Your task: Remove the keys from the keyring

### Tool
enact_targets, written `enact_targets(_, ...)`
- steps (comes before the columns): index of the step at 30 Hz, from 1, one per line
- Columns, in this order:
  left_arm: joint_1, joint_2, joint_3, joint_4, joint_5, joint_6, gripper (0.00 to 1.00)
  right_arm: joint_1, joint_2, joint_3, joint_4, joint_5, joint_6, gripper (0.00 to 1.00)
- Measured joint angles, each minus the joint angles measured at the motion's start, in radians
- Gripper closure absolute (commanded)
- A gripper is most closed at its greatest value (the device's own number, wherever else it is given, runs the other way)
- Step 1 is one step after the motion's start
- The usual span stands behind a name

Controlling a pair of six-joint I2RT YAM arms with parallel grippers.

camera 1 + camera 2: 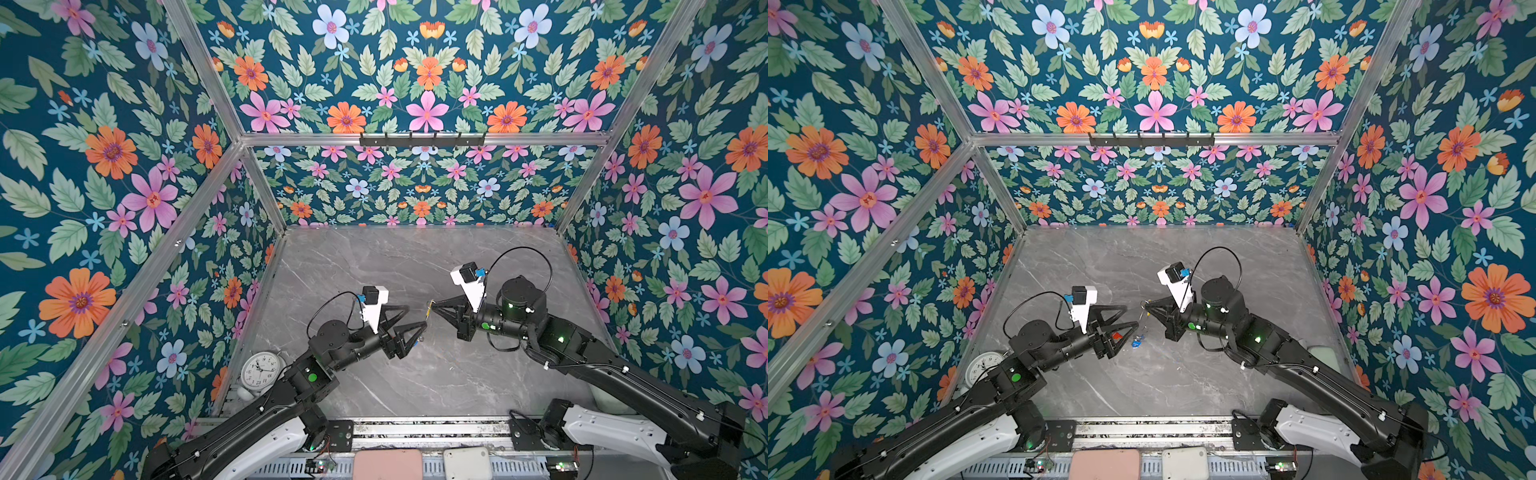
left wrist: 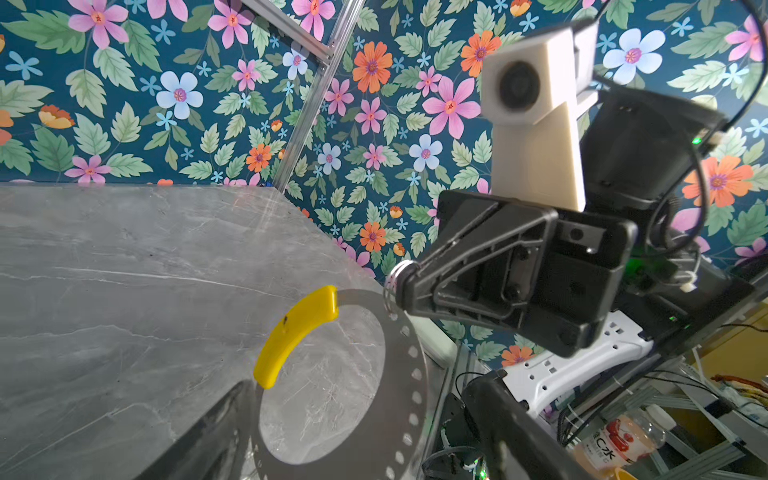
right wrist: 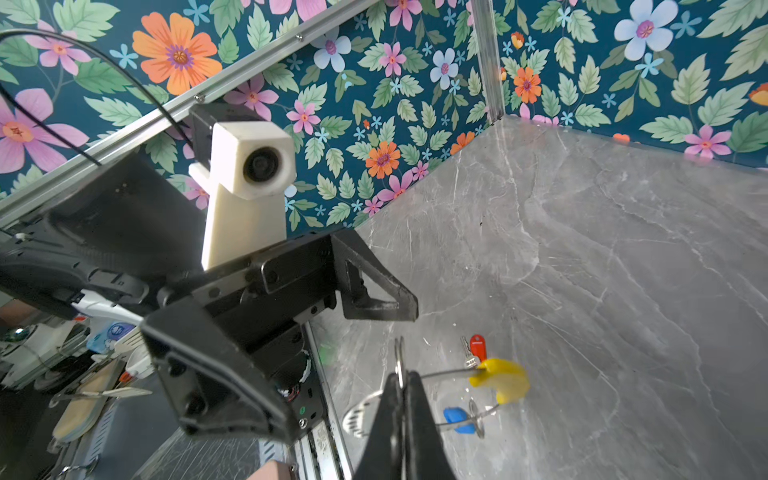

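The keyring, a thin grey band with a yellow arc, hangs above the table between the two arms. My right gripper is shut on its rim, pinching a small silver loop there. My left gripper is open, its fingers standing either side of the ring without touching it. The red key lies near the yellow arc, and the blue key sits below the ring. The blue key hangs on the ring; whether the red key does is unclear. In a top view both keys show under the left gripper.
A white alarm clock stands at the table's front left corner. A pink box and a white box sit at the front edge. Flowered walls close in the grey marble table on three sides.
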State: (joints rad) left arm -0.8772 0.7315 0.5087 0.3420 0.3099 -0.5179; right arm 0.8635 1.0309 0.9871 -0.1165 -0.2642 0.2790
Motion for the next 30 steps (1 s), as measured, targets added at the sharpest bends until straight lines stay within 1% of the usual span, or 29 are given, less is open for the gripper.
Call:
enact_targets(2, -0.008, 0.015, 0.007, -0.016, -0.017, 0.019, 0.17, 0.01, 0.012, 0.011, 0.0, 0.016, 0.0, 1.0)
enact_targets(5, -0.012, 0.031, 0.016, -0.047, -0.052, 0.054, 0.22, 0.019, 0.022, 0.015, 0.0, 0.036, 0.001, 1.0)
enact_targets(9, -0.012, 0.047, 0.016, -0.072, -0.08, 0.091, 0.34, 0.028, 0.03, 0.027, -0.002, 0.04, 0.001, 1.0)
enact_targets(11, -0.013, 0.052, 0.016, -0.072, -0.084, 0.102, 0.37, 0.035, 0.036, 0.03, -0.001, 0.04, 0.002, 1.0)
enact_targets(14, -0.013, 0.059, 0.016, -0.071, -0.083, 0.116, 0.5, 0.046, 0.049, 0.031, -0.001, 0.04, 0.002, 1.0)
enact_targets(16, -0.013, 0.061, 0.016, -0.069, -0.075, 0.126, 0.62, 0.05, 0.056, 0.031, -0.001, 0.04, 0.003, 1.0)
enact_targets(19, -0.013, 0.057, 0.016, -0.063, -0.068, 0.129, 0.74, 0.05, 0.059, 0.031, -0.001, 0.053, 0.005, 1.0)
enact_targets(23, -0.013, 0.051, 0.016, -0.058, -0.057, 0.13, 0.86, 0.051, 0.065, 0.038, -0.002, 0.063, 0.005, 1.0)
enact_targets(26, -0.013, 0.057, 0.016, -0.051, -0.05, 0.127, 0.97, 0.051, 0.078, 0.048, -0.006, 0.085, 0.005, 1.0)
enact_targets(27, -0.015, 0.06, 0.017, -0.05, -0.05, 0.121, 1.0, 0.05, 0.082, 0.048, -0.008, 0.084, 0.005, 0.96)
enact_targets(30, -0.014, 0.071, 0.025, -0.053, -0.054, 0.096, 1.0, 0.05, 0.082, 0.048, -0.015, 0.096, 0.006, 0.81)
